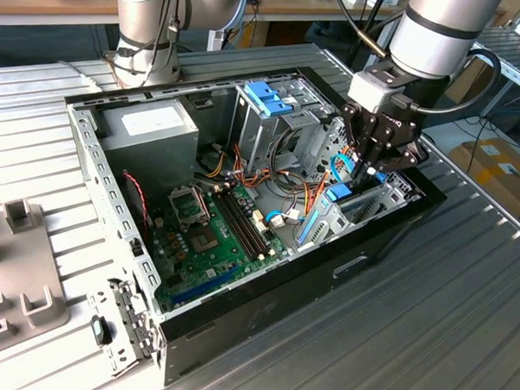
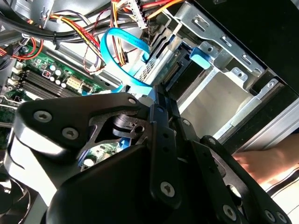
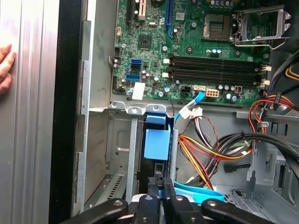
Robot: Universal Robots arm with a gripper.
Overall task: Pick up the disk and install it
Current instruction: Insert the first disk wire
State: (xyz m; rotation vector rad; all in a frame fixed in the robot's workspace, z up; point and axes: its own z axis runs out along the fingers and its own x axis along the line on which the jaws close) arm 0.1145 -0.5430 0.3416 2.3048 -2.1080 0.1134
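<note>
In the drive bay (image 3: pixel 119 140), at the case (image 1: pixel 82 127) end on the exterior view's right, the gripper (image 1: pixel 371 165) hangs straight over a slot. Fingers are drawn nearly together, tips against the disk's upper edge. Disk stands on edge between the bay rails, directly beneath the gripper, long axis running down into the slot, blue bracket (image 3: pixel 157 142) on it. Looks partly seated, not home.

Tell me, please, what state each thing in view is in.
computer case: open, side panel off.
disk: on edge, down in the drive bay.
end effector: low inside the case, over the disk.
CPU socket: bare, nothing mounted.
blue cable: looped loose beside the bay.
hand: resting on the table outside the case.
</note>
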